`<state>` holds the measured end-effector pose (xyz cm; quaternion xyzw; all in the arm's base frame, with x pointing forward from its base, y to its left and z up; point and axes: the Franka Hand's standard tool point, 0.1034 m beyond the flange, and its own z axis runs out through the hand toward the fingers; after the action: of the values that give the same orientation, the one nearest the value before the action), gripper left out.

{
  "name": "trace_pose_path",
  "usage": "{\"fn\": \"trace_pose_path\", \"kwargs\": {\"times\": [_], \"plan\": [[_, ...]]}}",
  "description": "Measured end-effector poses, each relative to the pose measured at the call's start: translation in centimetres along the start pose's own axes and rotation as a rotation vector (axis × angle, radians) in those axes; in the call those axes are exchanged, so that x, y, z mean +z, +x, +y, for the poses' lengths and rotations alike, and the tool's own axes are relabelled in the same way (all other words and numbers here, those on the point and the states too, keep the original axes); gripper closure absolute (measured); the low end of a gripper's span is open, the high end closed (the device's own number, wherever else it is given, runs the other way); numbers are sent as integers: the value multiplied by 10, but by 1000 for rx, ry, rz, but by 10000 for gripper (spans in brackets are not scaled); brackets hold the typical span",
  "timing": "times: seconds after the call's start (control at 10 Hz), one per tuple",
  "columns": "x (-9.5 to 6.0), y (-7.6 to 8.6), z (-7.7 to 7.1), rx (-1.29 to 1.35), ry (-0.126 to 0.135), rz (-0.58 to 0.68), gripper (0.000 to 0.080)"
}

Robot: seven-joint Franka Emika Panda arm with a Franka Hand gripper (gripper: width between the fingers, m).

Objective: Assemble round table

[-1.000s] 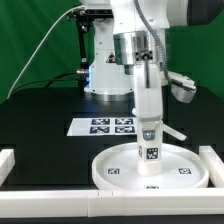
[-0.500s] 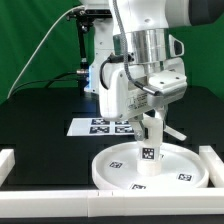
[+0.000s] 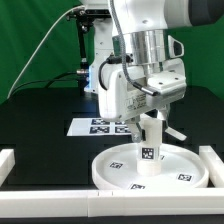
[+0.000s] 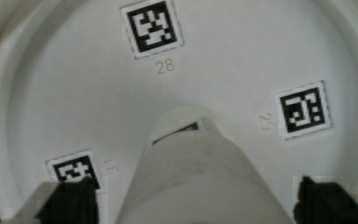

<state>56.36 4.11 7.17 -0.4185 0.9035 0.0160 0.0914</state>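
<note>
Standing upright at the centre of the disc (image 3: 112, 166), the leg (image 3: 150, 152) sits between the gripper's (image 3: 152, 124) fingers (image 4: 78, 205); whether they clench it cannot be told.

Arm upright, gripper aimed straight down.
The arm (image 3: 140, 25) descends vertically to the wrist; below it the gripper (image 3: 151, 120) points downward, its dark fingers (image 4: 73, 204) held apart, clamped or loose cannot be told.

White disc (image 3: 190, 160) with black-white square tags (image 3: 113, 170), white leg (image 3: 151, 135) tagged likewise, black table (image 3: 40, 125), green backdrop (image 3: 30, 40)
</note>
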Motion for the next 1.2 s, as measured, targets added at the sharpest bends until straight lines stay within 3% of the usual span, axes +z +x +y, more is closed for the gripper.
{"fn": "trace_pose_path", "kwargs": {"times": [0.1, 0.2, 0.3, 0.4, 1.2], "plan": [[-6, -3, 4, -37, -29, -7, 173], [-20, -6, 3, -83, -48, -29, 173], [-36, -11, 2, -110, -41, -57, 154], [-46, -14, 5, -155, -59, -74, 154], [-44, -14, 6, -148, -63, -71, 150]]}}
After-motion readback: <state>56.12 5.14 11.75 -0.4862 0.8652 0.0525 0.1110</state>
